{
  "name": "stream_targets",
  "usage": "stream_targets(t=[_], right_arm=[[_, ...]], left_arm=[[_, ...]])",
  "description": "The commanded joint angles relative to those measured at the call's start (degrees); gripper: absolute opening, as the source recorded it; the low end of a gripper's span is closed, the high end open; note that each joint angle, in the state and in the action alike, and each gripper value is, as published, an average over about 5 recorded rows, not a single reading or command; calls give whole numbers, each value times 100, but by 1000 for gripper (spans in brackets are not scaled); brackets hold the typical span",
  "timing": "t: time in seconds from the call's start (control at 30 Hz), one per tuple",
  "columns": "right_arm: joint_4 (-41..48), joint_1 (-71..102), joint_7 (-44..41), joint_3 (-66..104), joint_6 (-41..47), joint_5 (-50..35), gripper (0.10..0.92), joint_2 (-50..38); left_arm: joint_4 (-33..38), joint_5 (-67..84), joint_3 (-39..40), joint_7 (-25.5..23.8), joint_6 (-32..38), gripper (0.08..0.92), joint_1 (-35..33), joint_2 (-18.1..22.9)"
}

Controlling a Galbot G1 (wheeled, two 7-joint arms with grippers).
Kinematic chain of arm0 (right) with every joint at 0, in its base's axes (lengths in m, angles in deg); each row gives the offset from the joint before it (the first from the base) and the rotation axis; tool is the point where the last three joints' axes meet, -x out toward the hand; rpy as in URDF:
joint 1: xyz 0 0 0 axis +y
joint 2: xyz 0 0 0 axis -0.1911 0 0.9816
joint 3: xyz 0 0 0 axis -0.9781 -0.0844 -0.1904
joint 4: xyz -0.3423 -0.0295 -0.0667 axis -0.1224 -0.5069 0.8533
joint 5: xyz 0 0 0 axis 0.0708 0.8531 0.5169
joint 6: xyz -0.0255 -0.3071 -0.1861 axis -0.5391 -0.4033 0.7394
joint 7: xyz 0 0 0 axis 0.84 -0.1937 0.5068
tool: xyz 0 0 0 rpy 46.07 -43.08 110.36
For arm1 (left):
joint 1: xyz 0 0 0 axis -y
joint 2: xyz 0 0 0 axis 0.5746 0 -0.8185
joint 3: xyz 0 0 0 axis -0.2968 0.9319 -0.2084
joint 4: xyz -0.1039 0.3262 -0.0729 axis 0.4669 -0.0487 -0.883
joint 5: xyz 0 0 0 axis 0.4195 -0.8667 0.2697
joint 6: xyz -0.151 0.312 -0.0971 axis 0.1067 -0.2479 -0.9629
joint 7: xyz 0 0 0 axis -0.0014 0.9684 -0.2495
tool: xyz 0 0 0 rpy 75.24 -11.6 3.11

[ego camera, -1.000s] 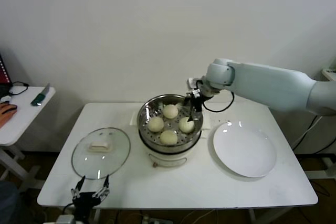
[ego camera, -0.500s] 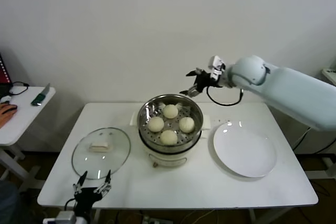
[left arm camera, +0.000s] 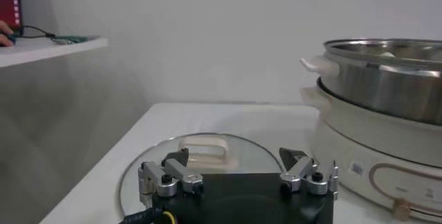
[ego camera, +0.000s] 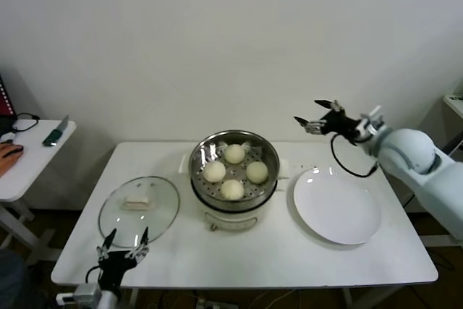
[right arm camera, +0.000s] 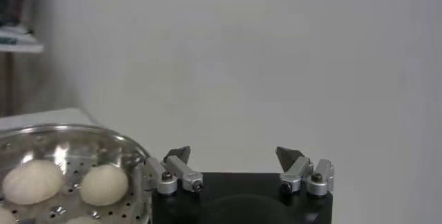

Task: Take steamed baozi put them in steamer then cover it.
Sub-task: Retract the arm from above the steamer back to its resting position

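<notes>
White plate lies right of the steamer; side table stands far left. Four buns sit in the uncovered steamer. Glass lid lies flat on the table, left of it. Left gripper hovers at the lid's near edge, fingers apart, empty. Right gripper has withdrawn from over the steamer to above the plate's far side, fingers apart, empty.

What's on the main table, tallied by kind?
Baozi: 4, all in the steamer
Steamer: 1
Cover: 1, lying flat left of the steamer
Plate: 1, right of the steamer
Total: 7
</notes>
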Motion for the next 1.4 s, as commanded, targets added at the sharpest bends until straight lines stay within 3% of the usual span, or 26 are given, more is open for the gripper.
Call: stream_targets(t=[0.03,0.23,0.6,0.83,1.0,1.4], right_arm=[[-859,4949,398,4497,-964,545,823,738],[-940,5930,231,4941,-1816,1326,823,2005],[-751,6632,-114,4855,-3196,2033,823,3517],[-534,6755,-113,4648,-3698,2286,823,3943],[-232,6801,-89,4456,-3863,2346,823,4020],[154,6755,-85,4293,-4298,2423,823,4101]], left_arm=[[-111,172,40,165,114,823,51,-98],[-109,240,34,173,144,823,78,-178],[-183,-463,-72,264,590,823,190,-306],[-377,-3549,-226,1114,1480,823,248,-606],[-626,-5372,-230,1635,1731,823,257,-761],[-2578,-7553,-60,2563,2648,823,916,-1323]])
